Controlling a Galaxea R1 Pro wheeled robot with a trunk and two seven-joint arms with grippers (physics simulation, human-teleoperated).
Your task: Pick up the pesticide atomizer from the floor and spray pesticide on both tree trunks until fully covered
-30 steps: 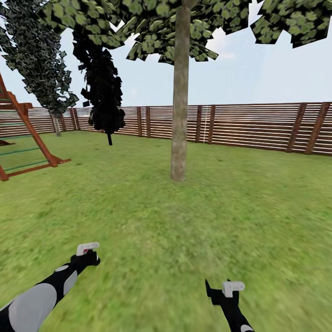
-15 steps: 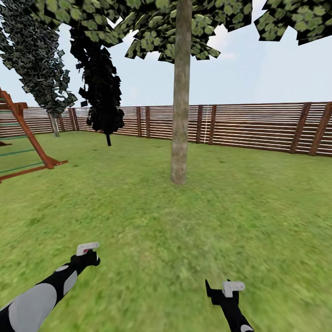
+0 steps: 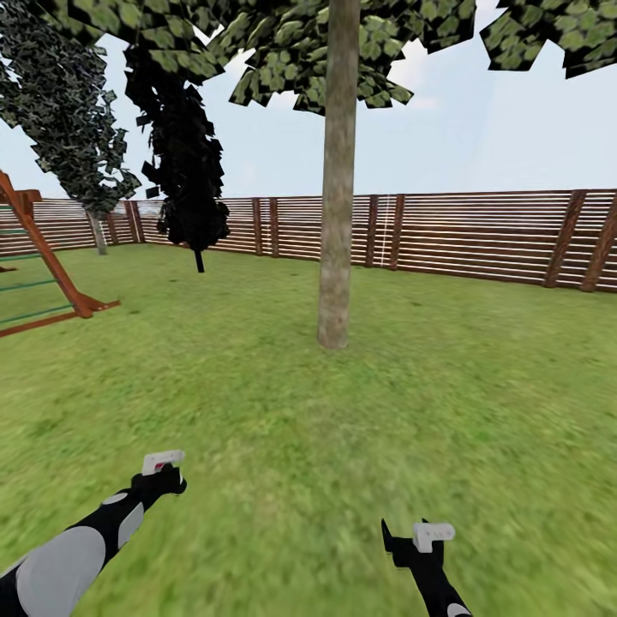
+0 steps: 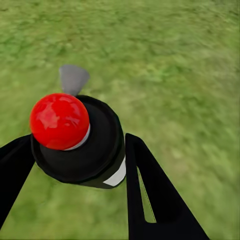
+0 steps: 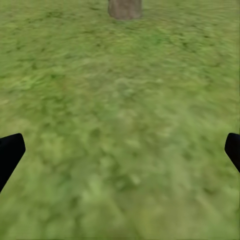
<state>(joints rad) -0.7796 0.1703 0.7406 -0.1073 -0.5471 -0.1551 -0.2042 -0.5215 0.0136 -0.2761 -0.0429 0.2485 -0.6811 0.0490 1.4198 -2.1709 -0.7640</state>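
With atomizer (image 4: 82,145) clamped in left claw (image 4: 75,165), trunk (image 3: 337,171) ahead.

a fenced garden: lawn (image 3: 360,411), slat fence (image 3: 480,236), trees (image 3: 338,171).

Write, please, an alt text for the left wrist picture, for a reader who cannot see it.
The left claw is shut on a dark spray bottle with a round red top, one black finger on each side. Blurred green grass lies behind it.
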